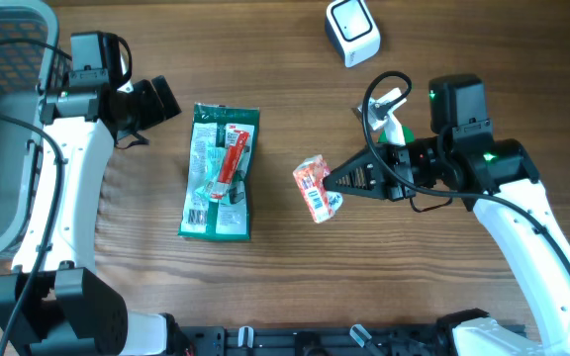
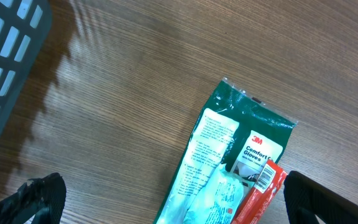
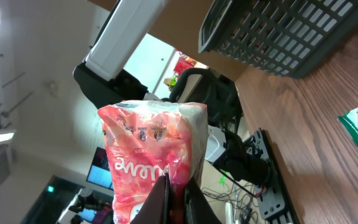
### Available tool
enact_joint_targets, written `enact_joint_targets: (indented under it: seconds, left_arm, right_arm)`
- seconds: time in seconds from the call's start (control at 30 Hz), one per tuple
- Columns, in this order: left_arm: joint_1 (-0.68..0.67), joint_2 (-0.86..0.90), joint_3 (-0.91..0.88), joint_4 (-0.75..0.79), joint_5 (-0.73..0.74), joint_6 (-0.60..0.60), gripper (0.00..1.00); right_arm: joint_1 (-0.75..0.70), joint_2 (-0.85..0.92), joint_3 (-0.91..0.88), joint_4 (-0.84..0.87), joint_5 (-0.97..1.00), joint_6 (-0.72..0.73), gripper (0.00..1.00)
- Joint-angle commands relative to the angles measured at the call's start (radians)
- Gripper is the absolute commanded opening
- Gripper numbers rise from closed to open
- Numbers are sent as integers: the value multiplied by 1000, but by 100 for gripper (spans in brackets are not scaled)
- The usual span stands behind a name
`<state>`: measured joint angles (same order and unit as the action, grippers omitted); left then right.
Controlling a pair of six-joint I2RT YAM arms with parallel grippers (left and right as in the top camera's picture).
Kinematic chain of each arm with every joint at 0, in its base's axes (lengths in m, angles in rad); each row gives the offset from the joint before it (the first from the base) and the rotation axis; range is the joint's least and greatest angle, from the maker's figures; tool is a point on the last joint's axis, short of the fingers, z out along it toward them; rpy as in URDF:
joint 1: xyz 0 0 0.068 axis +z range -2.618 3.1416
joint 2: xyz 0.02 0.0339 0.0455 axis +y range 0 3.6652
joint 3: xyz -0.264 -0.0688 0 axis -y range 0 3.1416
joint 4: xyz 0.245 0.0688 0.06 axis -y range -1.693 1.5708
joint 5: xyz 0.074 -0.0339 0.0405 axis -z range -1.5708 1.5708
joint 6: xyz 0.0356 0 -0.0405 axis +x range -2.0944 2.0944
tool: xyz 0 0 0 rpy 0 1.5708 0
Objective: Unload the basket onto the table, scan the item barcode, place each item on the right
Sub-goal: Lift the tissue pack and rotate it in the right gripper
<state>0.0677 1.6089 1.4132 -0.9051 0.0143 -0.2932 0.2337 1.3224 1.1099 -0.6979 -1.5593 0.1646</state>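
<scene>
- The pouch (image 1: pixel 315 190), red and white, is gripped by the right gripper (image 1: pixel 332 182); the jaws are clamped tight on its edge.
- The pouch is found near the table (image 1: pixel 295 287) centre, and seems to be held well above the wood.
- In the right wrist view, the pouch's lower end is seen pinched between the fingers (image 3: pixel 161 198), with its printed face turned to the camera.
- The scanner (image 1: pixel 352 32), white, is set at the far edge of the table, well apart from the pouch.
- The left gripper (image 1: pixel 156 107) is spread wide and nothing is held in it. It is placed just beside the upper left corner of the glove pack (image 1: pixel 220 188).
- The glove pack, green, is laid flat to the left of the pouch, not touching it.
- A red strip (image 1: pixel 234 163) is laid on top of the pack.
- The basket (image 1: pixel 8 15), grey, is seen at the table's left edge, near the left arm.
</scene>
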Motion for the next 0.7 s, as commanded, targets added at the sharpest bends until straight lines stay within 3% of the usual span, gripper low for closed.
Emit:
enact_joint_targets:
  seconds: [0.0,0.2,0.37,0.67]
  left_arm:
    - [3,-9,11,2,8,1,100]
    - [3,-9,11,2,8,1,100]
    - [3,-9,11,2,8,1,100]
    - [3,-9,11,2,8,1,100]
  right_arm:
    - [-2,-16,2,5,-36,7,4]
    - [-2,-16,2,27,-33,14,4]
    - [-2,-16,2,61,147,103,4]
    - [-1,-16,-4,53,307,100,4]
